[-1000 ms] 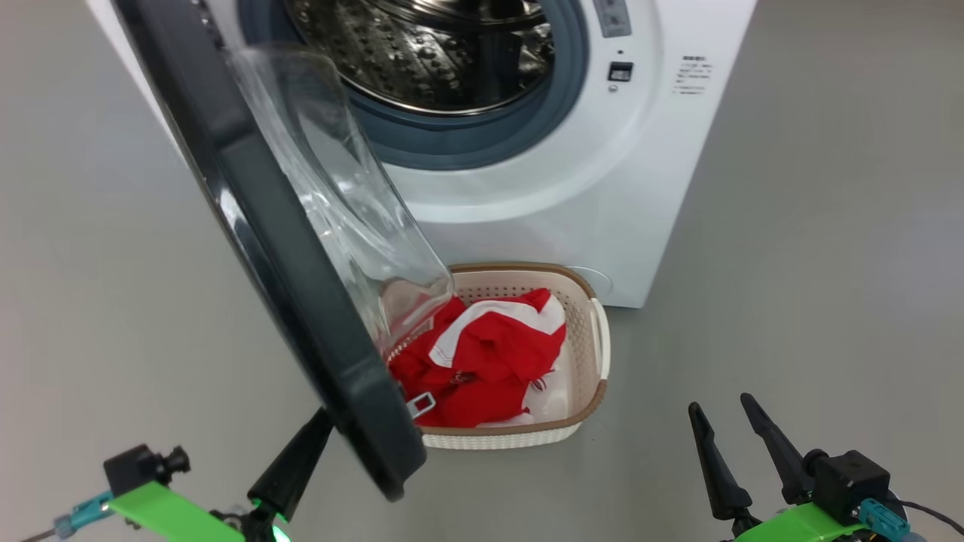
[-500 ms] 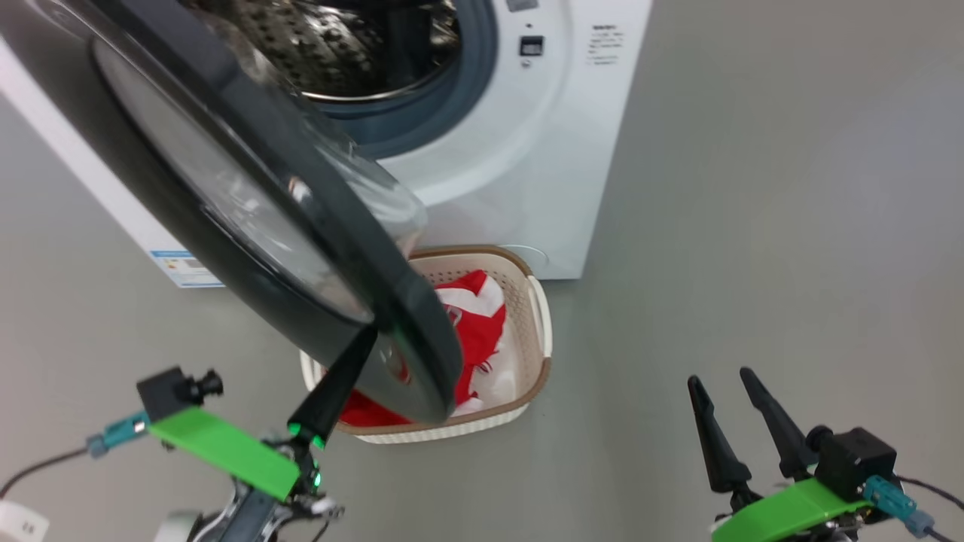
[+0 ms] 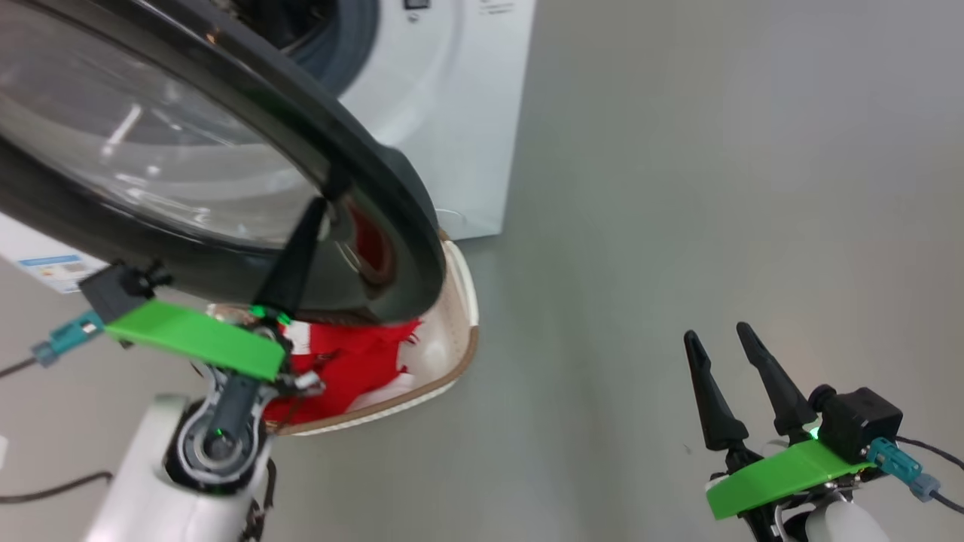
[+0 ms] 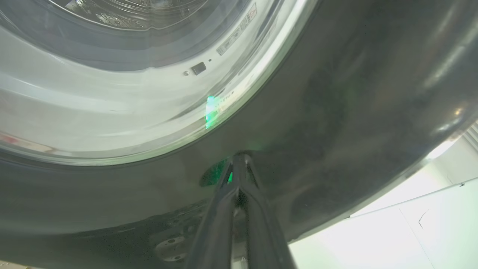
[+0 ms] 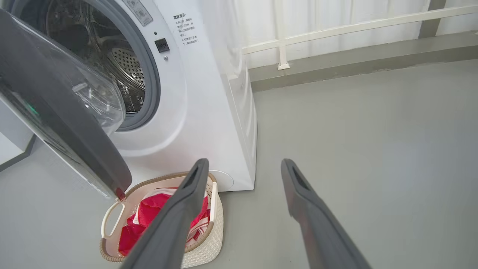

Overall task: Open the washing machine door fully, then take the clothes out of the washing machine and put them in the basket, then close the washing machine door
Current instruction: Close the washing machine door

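The washing machine door [image 3: 380,188] stands part open, its black rim and glass bowl over the basket [image 3: 461,297]. My left gripper [image 3: 320,211] is shut with nothing held. Its joined tips [image 4: 239,158] press on the outer black rim of the door [image 4: 336,112]. The red and white clothes [image 3: 350,357] lie in the cream basket [image 5: 211,228], on the floor before the washing machine [image 5: 194,112]. The part of its steel drum [image 5: 125,69] that shows holds nothing. My right gripper [image 3: 719,335] hangs open and empty over the floor, well right of the basket.
Grey floor spreads to the right of the machine. In the right wrist view a white wall with a rail [image 5: 336,28] runs behind it. A cable [image 3: 45,493] trails on the floor at the lower left.
The door has swung from edge-on toward the machine's front, with my shut left gripper pressed on its outer face. The head camera has turned too, sliding machine and basket leftward. The right gripper stays open.
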Available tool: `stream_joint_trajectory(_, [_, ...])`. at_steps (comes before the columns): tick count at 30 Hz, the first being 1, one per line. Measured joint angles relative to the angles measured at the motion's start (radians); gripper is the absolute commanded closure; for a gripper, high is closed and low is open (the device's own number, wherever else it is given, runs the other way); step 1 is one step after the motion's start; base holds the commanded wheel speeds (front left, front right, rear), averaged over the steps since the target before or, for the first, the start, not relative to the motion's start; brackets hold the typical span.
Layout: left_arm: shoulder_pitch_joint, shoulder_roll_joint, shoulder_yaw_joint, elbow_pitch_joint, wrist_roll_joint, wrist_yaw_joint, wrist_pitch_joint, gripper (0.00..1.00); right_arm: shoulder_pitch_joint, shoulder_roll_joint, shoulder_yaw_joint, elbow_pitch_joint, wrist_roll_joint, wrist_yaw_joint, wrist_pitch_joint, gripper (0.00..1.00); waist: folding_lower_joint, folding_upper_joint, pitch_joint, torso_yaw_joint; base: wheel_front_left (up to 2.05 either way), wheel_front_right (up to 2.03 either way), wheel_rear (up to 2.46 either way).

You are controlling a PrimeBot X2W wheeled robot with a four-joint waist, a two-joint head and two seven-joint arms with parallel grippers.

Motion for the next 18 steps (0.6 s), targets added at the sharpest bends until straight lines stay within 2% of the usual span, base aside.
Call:
stream_joint_trajectory(7, [-0.111,0.040,-0.026,0.097,0.009,0.000,-0.110,1.00,-0.011,0.000,0.017,0.000,0.035,0.000,0.000,0.00,0.0000,0.0000,0.037,-0.073,0.00,0.00,0.00])
stream_joint_trajectory(18, [-0.270,0.088,-0.055,0.233,-0.014,0.000,-0.181,1.00,-0.028,0.000,0.032,-0.001,0.059,0.000,0.000,0.00,0.0000,0.0000,0.080,-0.156,0.00,0.00,0.00])
